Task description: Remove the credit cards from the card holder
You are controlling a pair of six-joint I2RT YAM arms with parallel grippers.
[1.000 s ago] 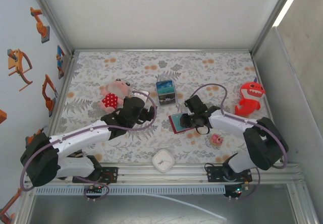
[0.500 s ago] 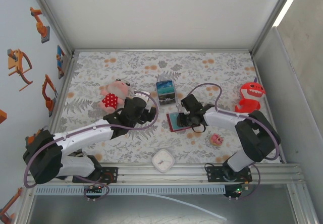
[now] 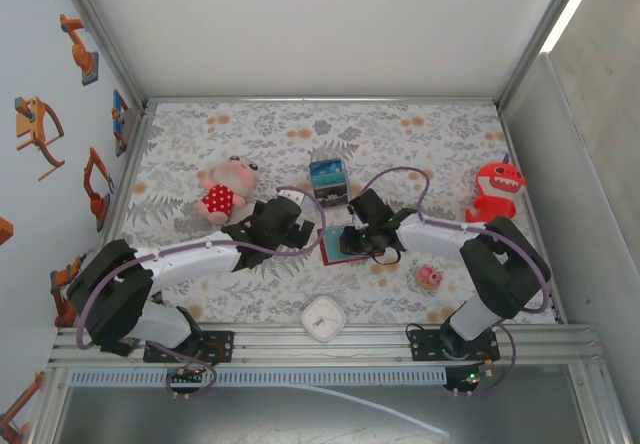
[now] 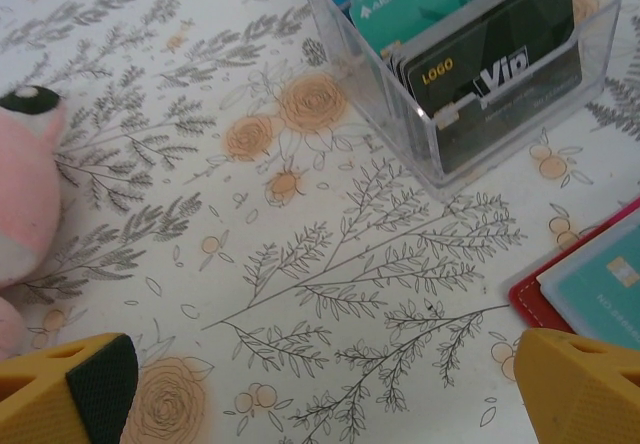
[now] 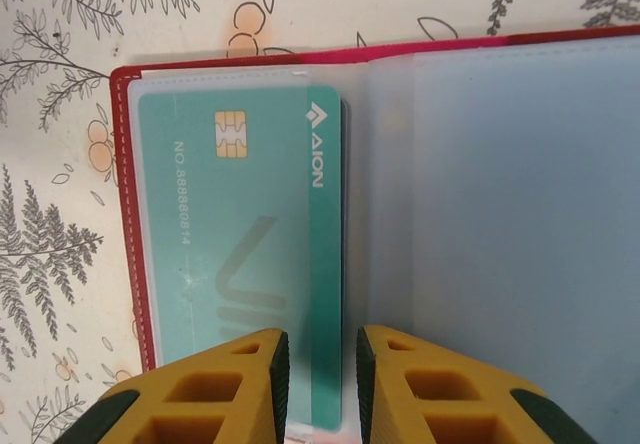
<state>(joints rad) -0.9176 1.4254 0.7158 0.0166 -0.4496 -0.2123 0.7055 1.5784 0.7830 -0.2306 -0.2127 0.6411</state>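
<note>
A floral worktop (image 3: 420, 134) lies beneath both my claws. My left claw (image 4: 320, 389) hovers spread wide above bare worktop. A pink plush toy (image 4: 25, 194) sits to its left. A clear box (image 4: 500, 94) of upright cards stands ahead to its right. The red corner of the card holder (image 4: 535, 286) lies just beyond its right finger. My right claw (image 5: 352, 389) hangs directly over that holder, which lies open and flat. Its fingers are nearly pressed together, straddling the right edge of a teal credit card (image 5: 240, 264) tucked in the left pocket. I cannot tell whether they pinch it.
</note>
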